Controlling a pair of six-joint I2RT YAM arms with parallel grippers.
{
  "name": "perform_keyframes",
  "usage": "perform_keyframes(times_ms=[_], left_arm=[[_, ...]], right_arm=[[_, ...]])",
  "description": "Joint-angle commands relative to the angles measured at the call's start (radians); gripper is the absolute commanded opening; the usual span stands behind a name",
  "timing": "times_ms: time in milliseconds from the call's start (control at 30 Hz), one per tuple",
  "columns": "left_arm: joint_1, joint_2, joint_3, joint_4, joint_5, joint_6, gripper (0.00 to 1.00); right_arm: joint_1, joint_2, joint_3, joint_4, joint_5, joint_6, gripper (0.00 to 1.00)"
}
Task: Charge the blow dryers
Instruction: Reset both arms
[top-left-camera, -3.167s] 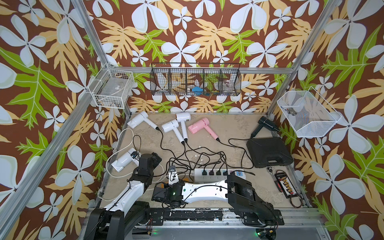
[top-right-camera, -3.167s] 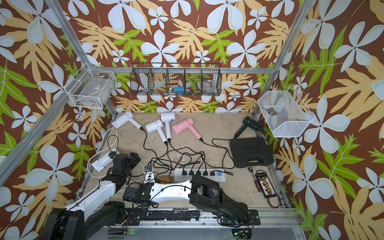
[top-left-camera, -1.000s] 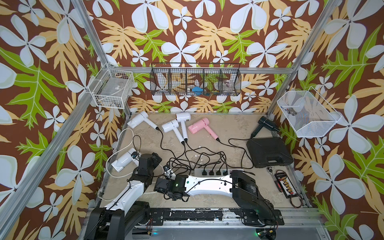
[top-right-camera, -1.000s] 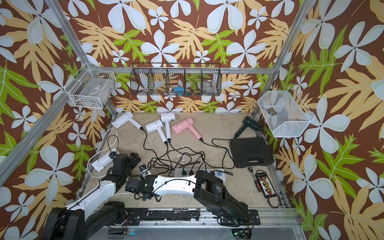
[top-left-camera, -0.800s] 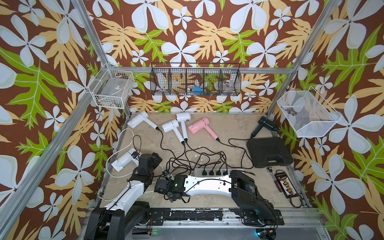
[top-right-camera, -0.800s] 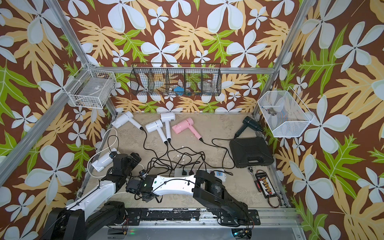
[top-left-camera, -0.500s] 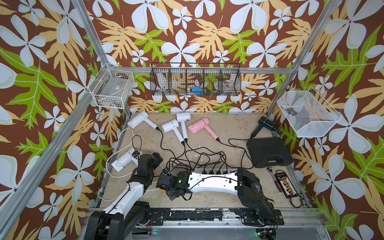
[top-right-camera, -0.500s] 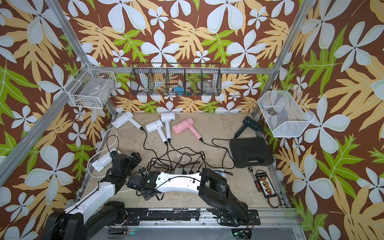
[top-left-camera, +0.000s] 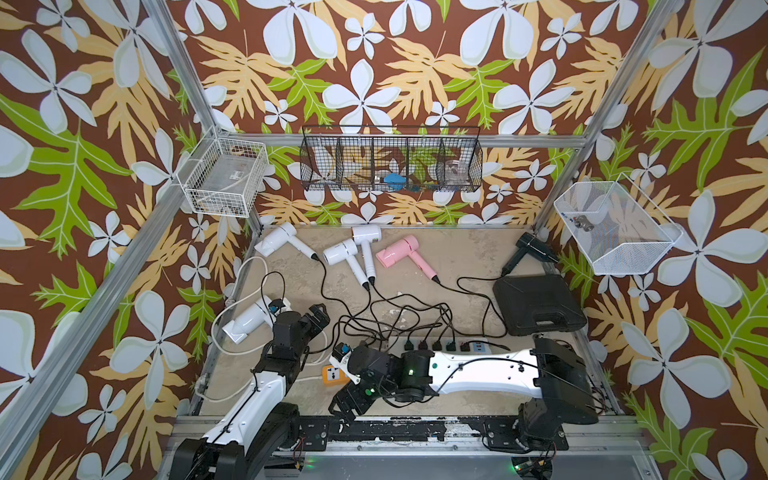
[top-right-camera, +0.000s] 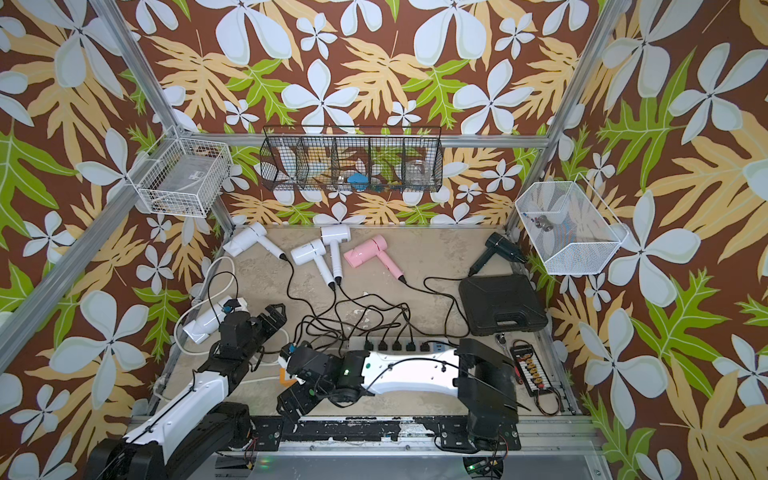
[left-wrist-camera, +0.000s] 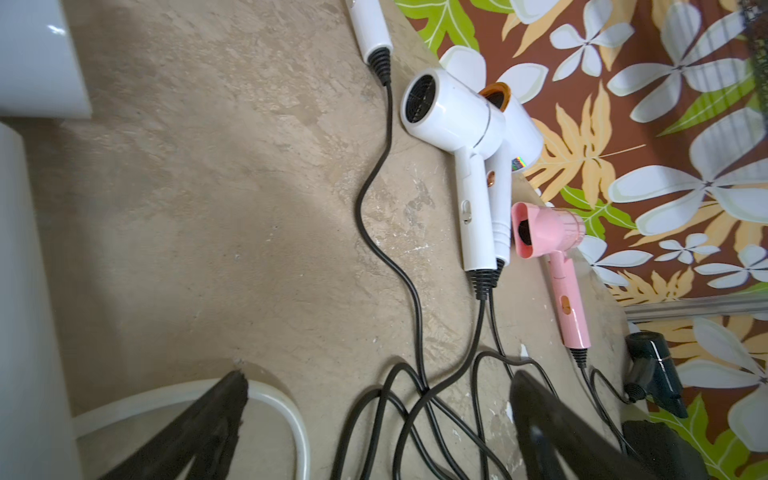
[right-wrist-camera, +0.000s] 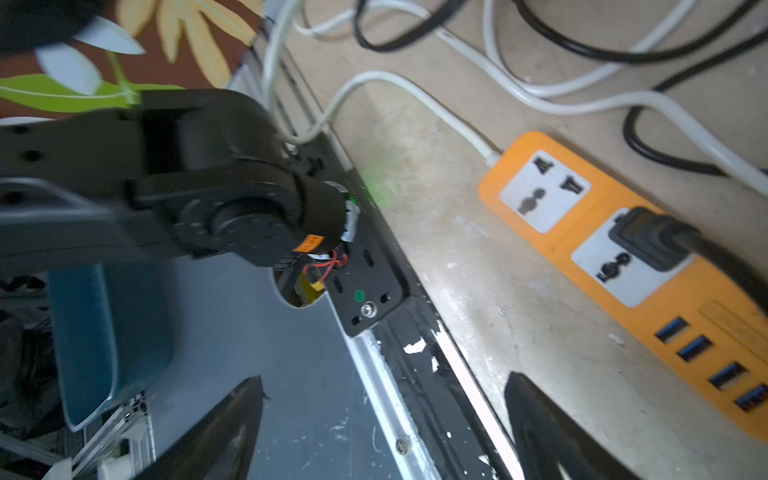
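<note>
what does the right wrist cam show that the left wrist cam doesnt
Only the right wrist view: the orange power strip with a black plug in one socket, the other socket free, plus blue USB ports.
Only the left wrist view: white blow dryers, the pink blow dryer and the black blow dryer.
Both: the beige table, loose black cords, a white cable, and that arm's own open, empty claw: left claw, right claw.
</note>
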Motion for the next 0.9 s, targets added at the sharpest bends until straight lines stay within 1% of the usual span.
perform_keyframes(times_ms=[0,67,133,200,267,500,600,700,867], left_arm=[[-0.014,-0.039,-0.018,0.077,0.068,0.029,1.00],[-0.026,-0.074,-0.026,0.088,0.077,0.034,1.00],[-0.039,-0.109,-0.035,0.100,0.095,0.038,1.00],[-0.053,-0.147,-0.042,0.120,0.118,0.040,1.00],[-0.079,-0.194,-0.046,0.124,0.114,0.049,1.00],[-0.166,-0.353,-0.063,0.126,0.094,0.071,1.00],[-0.197,-0.396,-0.074,0.133,0.083,0.088,1.00],[-0.229,-0.419,-0.070,0.133,0.069,0.121,1.00],[-0.284,-0.446,-0.053,0.116,0.017,0.178,1.00]], right_arm=[[0.002,-0.080,-0.053,0.158,-0.018,-0.071,0.96],[0.000,-0.142,-0.101,0.195,0.002,-0.098,0.96],[0.000,-0.203,-0.144,0.217,0.051,-0.123,0.97],[-0.004,-0.260,-0.182,0.223,0.133,-0.143,0.99],[-0.014,-0.315,-0.224,0.226,0.221,-0.162,1.00],[-0.070,-0.463,-0.343,0.247,0.415,-0.222,1.00],[-0.129,-0.528,-0.372,0.233,0.446,-0.241,1.00],[-0.184,-0.598,-0.389,0.212,0.473,-0.297,1.00],[-0.265,-0.710,-0.389,0.131,0.599,-0.412,1.00]])
